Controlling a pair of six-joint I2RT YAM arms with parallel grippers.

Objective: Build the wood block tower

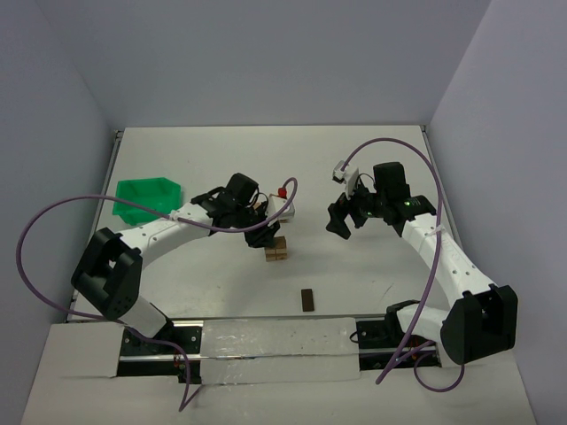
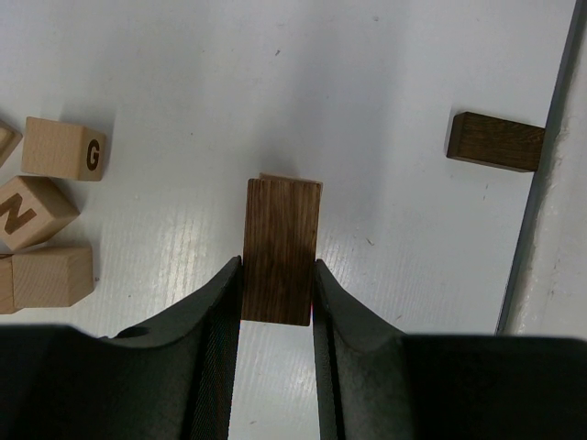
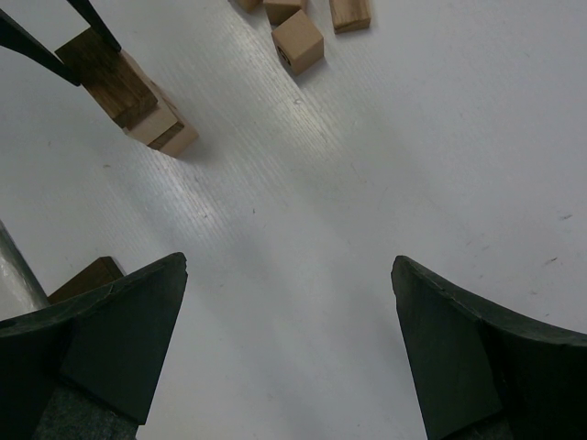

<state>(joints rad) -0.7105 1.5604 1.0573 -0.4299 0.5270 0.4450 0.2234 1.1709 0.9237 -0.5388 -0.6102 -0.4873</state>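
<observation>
From above, the tower [image 1: 276, 251] stands about midway between the left and right edges of the worktop [image 1: 221, 159], somewhat closer to the near edge than to the far one. The left gripper [image 1: 264, 235] hangs right over it. A loose dark block [image 1: 307, 299] lies flat by the near edge, apart from the tower, and a green bin [image 1: 146, 197] sits by the left edge. The right gripper [image 1: 340, 221] hovers to the right of the tower, well clear of it.

Down the left wrist camera, the two fingers [image 2: 215, 316] are partly closed and pressed against either side of a dark top block [image 2: 281, 234]. It rests on a paler block whose edge just peeks out beyond it. Several pale cubes [image 2: 37, 213] sit off to the left, two of them lettered G and N.

From the right wrist, that arm's jaws are spread wide with only bare worktop between them. The tower shows at upper left in pale and dark layers, its top block pinched by the other arm's fingertips. More wood blocks [image 3: 298, 41] lie further off.
</observation>
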